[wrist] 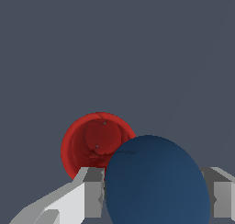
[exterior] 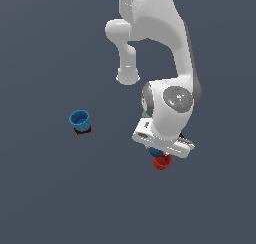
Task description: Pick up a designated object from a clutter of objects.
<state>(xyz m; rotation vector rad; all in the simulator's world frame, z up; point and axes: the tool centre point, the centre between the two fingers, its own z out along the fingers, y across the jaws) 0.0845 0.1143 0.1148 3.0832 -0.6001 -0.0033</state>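
In the exterior view, a light blue cup (exterior: 79,119) stands at middle left; the arm's gripper (exterior: 159,152) hangs at lower right, over the red cup (exterior: 162,162). The dark blue ball (wrist: 156,182), plain, smooth and rounded, sits between the gripper's fingers (wrist: 94,193), which close on its sides; it overlaps the cup's rim in the wrist view.

In the exterior view the arm's hand (exterior: 161,147) hides most of the dark blue ball (exterior: 155,152); the wrist view's edge crops it.
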